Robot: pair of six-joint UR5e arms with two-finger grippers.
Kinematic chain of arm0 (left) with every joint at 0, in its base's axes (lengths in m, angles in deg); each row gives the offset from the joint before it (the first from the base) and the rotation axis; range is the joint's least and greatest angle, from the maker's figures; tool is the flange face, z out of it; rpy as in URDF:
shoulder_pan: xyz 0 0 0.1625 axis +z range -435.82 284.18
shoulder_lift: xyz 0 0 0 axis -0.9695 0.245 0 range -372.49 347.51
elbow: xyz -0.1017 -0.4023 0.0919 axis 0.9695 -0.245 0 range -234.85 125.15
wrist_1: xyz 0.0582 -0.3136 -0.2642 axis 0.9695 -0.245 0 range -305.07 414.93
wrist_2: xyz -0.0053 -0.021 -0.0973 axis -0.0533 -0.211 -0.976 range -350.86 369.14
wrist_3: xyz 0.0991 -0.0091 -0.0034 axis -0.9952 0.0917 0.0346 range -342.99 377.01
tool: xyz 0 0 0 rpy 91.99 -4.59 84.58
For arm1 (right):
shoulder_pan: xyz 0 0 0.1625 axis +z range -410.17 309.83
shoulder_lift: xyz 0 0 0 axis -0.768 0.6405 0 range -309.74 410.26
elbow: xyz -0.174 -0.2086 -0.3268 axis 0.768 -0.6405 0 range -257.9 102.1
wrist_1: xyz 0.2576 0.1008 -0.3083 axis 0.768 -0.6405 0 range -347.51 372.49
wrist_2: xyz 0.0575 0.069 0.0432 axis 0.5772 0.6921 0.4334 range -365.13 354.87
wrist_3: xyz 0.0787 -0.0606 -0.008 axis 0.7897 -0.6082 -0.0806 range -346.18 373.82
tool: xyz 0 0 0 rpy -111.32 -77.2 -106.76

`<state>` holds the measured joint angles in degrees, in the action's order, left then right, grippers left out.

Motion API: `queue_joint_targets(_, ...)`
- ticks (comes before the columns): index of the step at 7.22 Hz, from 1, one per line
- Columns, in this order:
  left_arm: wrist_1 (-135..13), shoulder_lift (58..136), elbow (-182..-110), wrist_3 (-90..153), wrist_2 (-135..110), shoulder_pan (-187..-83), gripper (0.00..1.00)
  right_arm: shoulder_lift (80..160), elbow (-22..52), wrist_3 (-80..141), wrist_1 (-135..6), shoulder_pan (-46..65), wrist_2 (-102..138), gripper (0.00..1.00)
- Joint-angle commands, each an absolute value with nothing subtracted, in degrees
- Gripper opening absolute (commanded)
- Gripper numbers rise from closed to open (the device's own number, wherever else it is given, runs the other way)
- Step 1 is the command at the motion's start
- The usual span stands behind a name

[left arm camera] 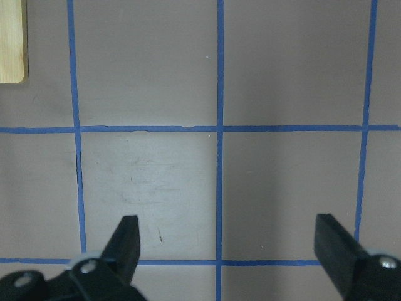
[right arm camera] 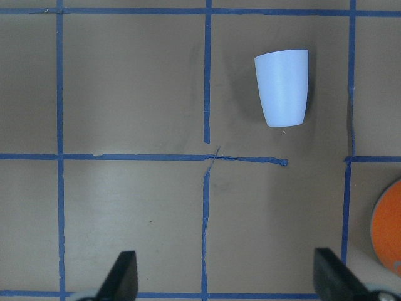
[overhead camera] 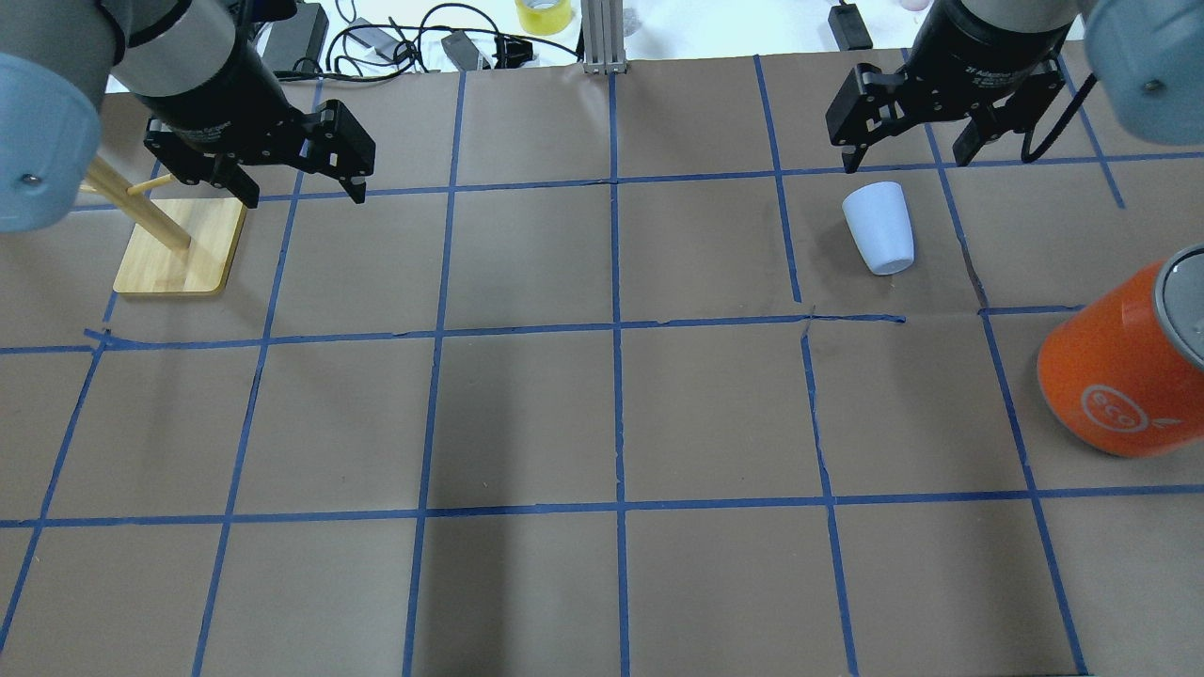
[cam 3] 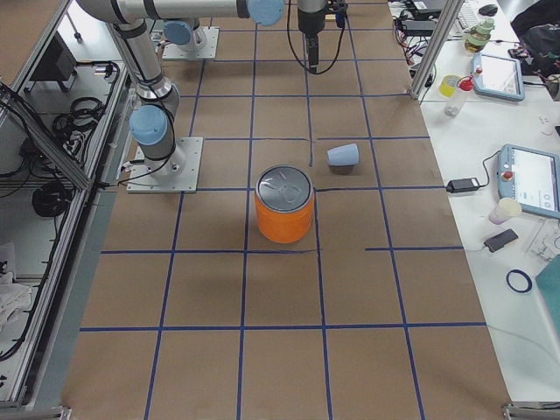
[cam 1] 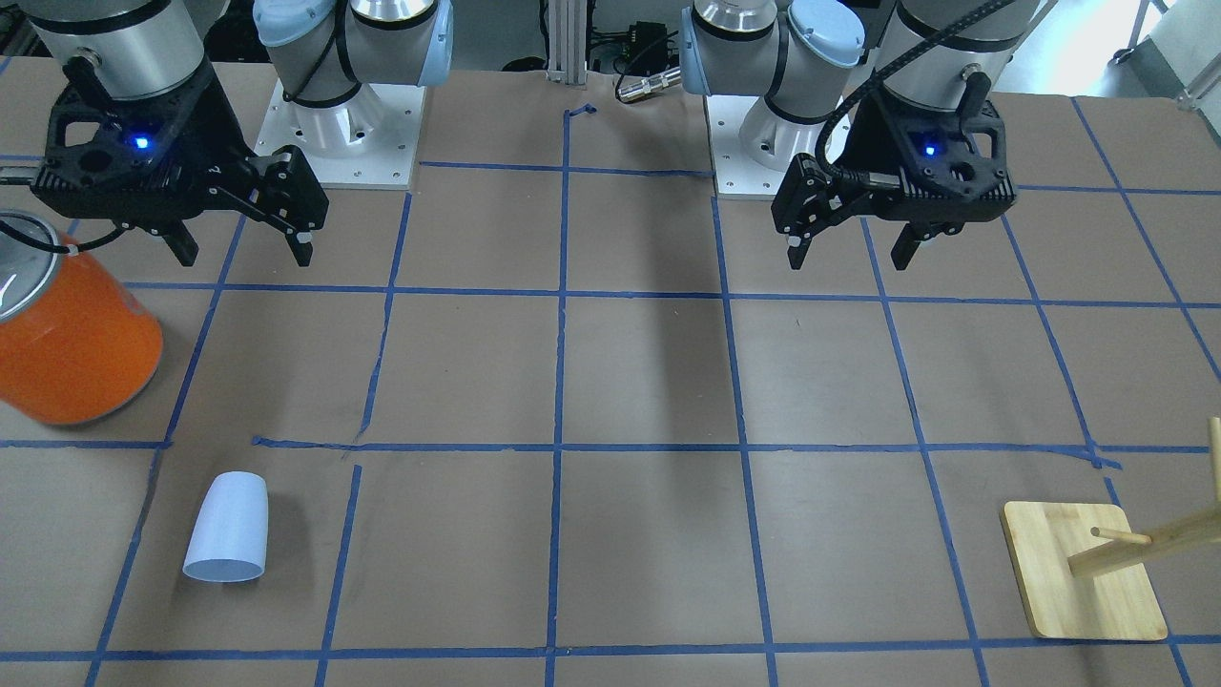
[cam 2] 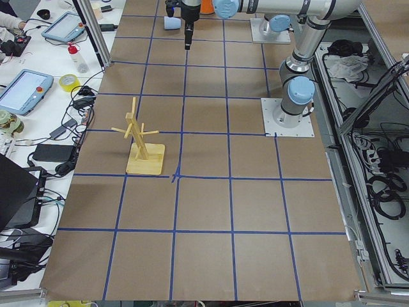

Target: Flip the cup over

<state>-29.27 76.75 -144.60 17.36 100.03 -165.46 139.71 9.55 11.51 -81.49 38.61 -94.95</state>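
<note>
The cup (cam 1: 227, 527) is a small pale blue tumbler lying on its side on the brown table, rim toward the operators' side. It also shows in the overhead view (overhead camera: 878, 228), the right wrist view (right arm camera: 282, 88) and the exterior right view (cam 3: 343, 156). My right gripper (cam 1: 244, 256) (overhead camera: 907, 162) hangs open and empty well above the table, apart from the cup. My left gripper (cam 1: 849, 260) (overhead camera: 306, 196) is open and empty above bare table, far from the cup.
A large orange canister (cam 1: 72, 334) (overhead camera: 1124, 371) with a silver lid stands near the cup on the robot's right. A wooden peg stand (cam 1: 1083, 572) (overhead camera: 179, 249) on a flat base stands under and beside the left arm. Blue tape lines grid the table.
</note>
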Motion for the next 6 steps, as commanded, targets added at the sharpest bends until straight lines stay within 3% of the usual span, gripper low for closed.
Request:
queue_joint_targets(1,-29.27,76.72,-144.67,17.36,100.01,-165.47,1.00,139.30,9.37,11.71,-81.64,38.25,-95.39,1.00)
queue_joint_targets(4,-29.27,76.72,-144.67,17.45,100.10,-165.47,1.00,132.48,9.90,11.45,-83.83,36.85,-95.92,1.00)
queue_joint_targets(6,-29.27,76.81,-144.67,17.45,100.02,-165.47,1.00,123.96,10.16,6.55,-95.47,31.59,-96.54,1.00)
